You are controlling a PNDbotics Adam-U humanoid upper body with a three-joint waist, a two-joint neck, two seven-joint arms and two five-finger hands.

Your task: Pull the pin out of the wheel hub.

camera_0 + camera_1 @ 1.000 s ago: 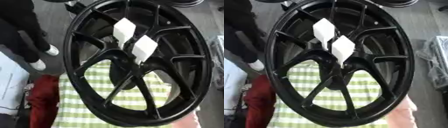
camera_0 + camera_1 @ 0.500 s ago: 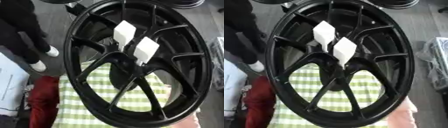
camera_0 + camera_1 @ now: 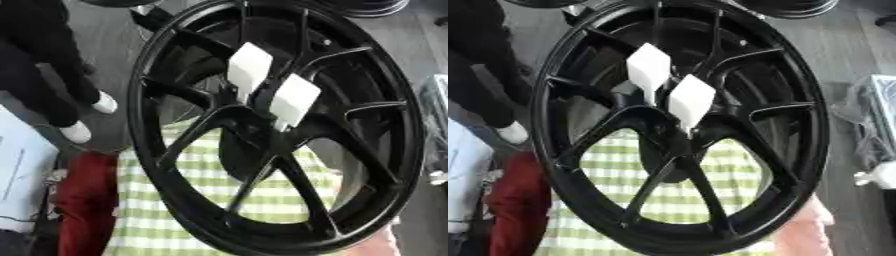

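Observation:
A large black spoked wheel hub [image 3: 280, 125] stands tilted and fills most of both eye views. Two white flat-headed pins stick out of its centre: one upper left [image 3: 248, 67], one lower right [image 3: 293, 100]. Their thin ends go down into the hub's middle [image 3: 677, 135]. The white tip of one of my hands shows at the right edge of both views.
The hub rests on a green and white checked cloth [image 3: 210, 200]. A red object [image 3: 83, 200] lies to its left and a pink one [image 3: 802, 235] at the lower right. A person in black with white shoes [image 3: 79, 132] stands at the far left. More black rims [image 3: 789, 6] lie behind.
The whole picture has shifted slightly, so the camera has moved. The hub and both white pins keep their positions relative to each other.

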